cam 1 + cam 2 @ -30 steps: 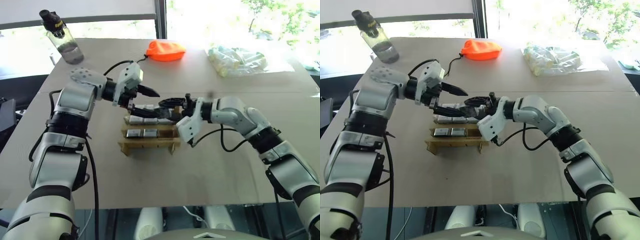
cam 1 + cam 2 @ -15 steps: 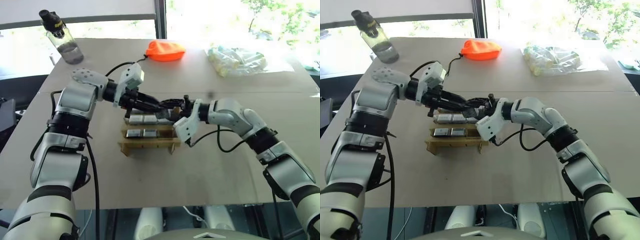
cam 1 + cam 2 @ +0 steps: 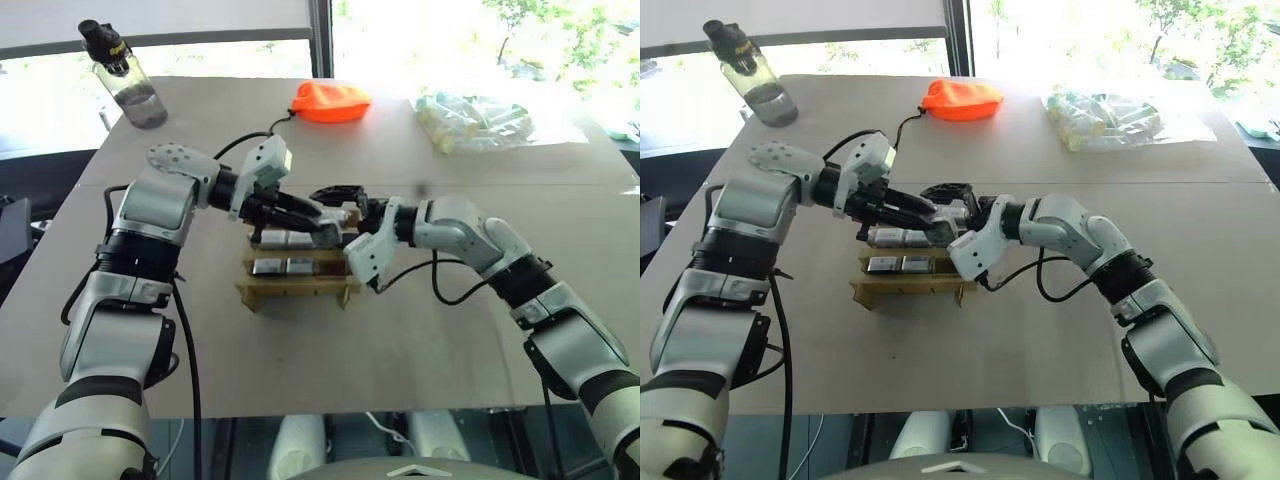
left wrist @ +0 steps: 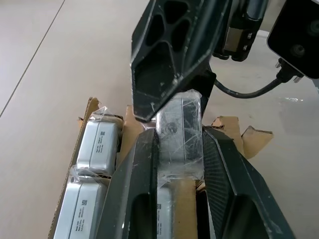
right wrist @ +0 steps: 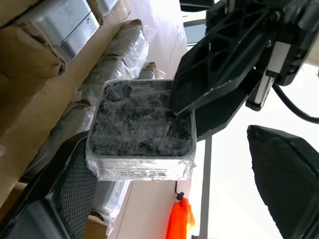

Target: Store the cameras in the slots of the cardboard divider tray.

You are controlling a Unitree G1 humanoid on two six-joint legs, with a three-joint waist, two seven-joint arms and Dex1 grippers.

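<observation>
Over the tray (image 3: 298, 290), the left gripper (image 4: 179, 149) pinches a wrapped camera (image 4: 179, 132) by its sides; the right gripper (image 3: 335, 200) stands wide around it, touching one end.

Wrapped camera (image 5: 141, 130) between black claws

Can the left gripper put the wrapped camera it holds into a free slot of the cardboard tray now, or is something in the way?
Probably not yet. The left gripper is shut on the wrapped camera above the cardboard tray, but the open right gripper straddles that camera, one finger crowding it, so it should probably withdraw first.
</observation>
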